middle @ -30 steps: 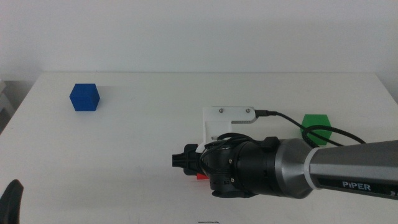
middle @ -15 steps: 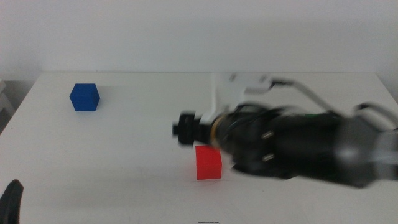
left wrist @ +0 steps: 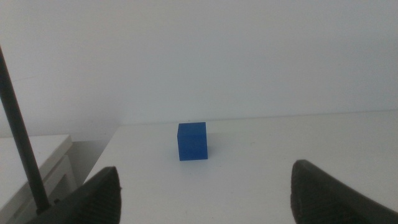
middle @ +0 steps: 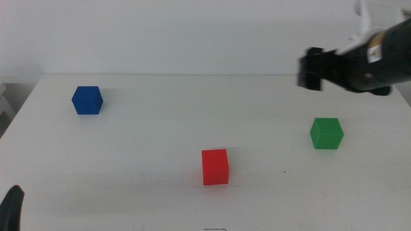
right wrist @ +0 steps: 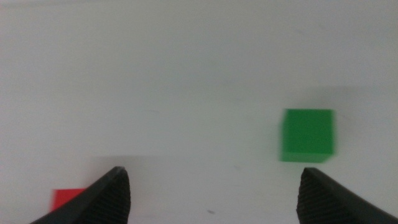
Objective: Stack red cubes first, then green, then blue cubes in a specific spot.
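Note:
The red cube (middle: pixel 215 167) stands alone on the white table near the front middle, and only its corner (right wrist: pixel 68 198) shows in the right wrist view. The green cube (middle: pixel 326 133) sits at the right, with nothing holding it (right wrist: pixel 306 135). The blue cube (middle: pixel 87 100) rests at the far left (left wrist: pixel 192 140). My right gripper (middle: pixel 313 68) hangs high at the back right, above and behind the green cube, open and empty (right wrist: pixel 214 177). My left gripper (left wrist: pixel 204 171) waits open at the front left corner (middle: pixel 11 208), facing the blue cube.
The white table (middle: pixel 148 135) ends at a pale wall behind. A dark thin rod (left wrist: pixel 22 143) and a low white surface (left wrist: pixel 37 155) show beside the table in the left wrist view.
My right arm has lifted off the red cube and swung up and to the back right. The red cube stays on the table, uncovered. The green cube is in full view.

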Tool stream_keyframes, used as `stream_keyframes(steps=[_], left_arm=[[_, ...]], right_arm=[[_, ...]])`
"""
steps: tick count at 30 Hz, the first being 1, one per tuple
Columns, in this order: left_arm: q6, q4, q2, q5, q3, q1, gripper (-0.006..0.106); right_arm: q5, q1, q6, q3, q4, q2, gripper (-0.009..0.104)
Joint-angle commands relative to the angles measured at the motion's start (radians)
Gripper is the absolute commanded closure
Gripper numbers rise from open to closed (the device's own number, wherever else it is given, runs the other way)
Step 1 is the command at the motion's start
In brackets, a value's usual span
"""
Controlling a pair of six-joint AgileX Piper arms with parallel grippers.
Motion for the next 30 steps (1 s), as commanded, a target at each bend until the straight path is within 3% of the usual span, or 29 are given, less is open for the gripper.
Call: stream_keyframes(steps=[1, 4, 8, 17, 30], left_arm=[[-0.007, -0.012, -0.013, -0.080, -0.002, -0.002, 0.007], [-0.007, -0.012, -0.013, -0.080, -0.002, -0.002, 0.007], [-0.007, -0.012, -0.013, -0.080, -0.002, -0.002, 0.007], [-0.007, -0.012, -0.013, -0.080, -0.002, -0.002, 0.007], [-0.007, -0.012, -0.013, -0.080, -0.002, -0.002, 0.007]], right_arm=[[-0.026, -0.109, -0.213, -0.029, 0.126, -0.026, 0.022], [-0.022, -0.197, -0.320, -0.039, 0.183, -0.001, 0.022], [0.055, -0.270, -0.384, -0.099, 0.205, 0.074, 0.022], [0.177, -0.286, -0.440, -0.238, 0.195, 0.262, 0.022], [0.111, -0.286, -0.454, -0.249, 0.131, 0.414, 0.022]])
